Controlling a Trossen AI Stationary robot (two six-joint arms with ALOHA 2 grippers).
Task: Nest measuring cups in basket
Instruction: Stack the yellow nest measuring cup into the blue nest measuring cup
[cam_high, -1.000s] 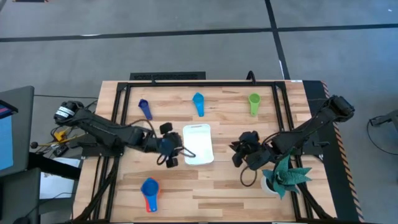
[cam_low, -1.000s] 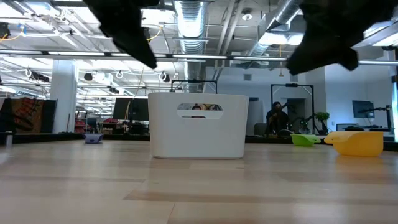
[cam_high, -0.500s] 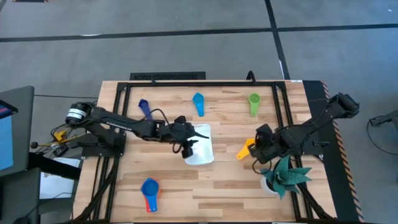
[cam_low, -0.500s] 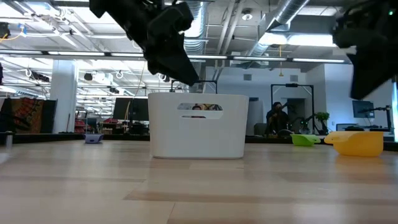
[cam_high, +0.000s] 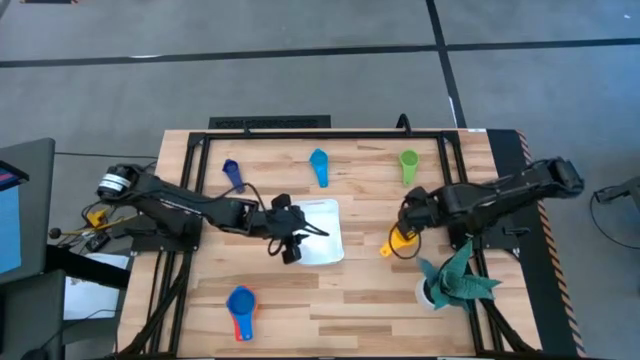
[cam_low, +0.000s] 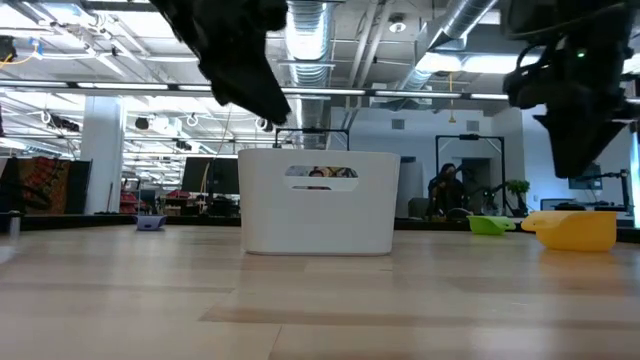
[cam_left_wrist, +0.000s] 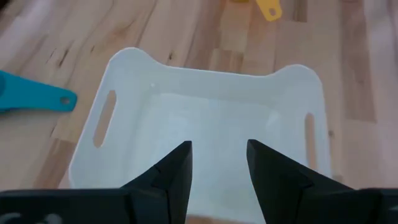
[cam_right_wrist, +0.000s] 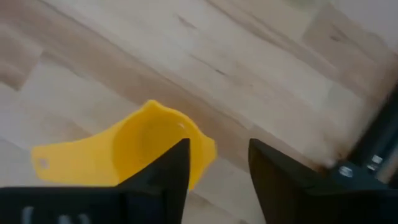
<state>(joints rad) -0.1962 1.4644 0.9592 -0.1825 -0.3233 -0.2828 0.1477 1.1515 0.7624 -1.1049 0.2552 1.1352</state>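
Centre table, white low-walled basket (cam_high: 322, 232), empty

A large industrial lab or workshop hall: across the top of the low view run bare silver ducts (cam_low: 310, 25) and strip lights (cam_low: 45, 50); mid-right a person (cam_low: 440, 190) sits among distant workstations. The overhead view shows grey concrete floor (cam_high: 300, 60) around the wooden table (cam_high: 330, 310).

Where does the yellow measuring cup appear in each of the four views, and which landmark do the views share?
High view: yellow cup right of centre, under the right gripper.
Low view: far right on the table.
Left wrist view: only its handle tip, beyond the basket.
Right wrist view: just ahead of the fingers.
Shared landmark: the white basket, absent from the right wrist view.
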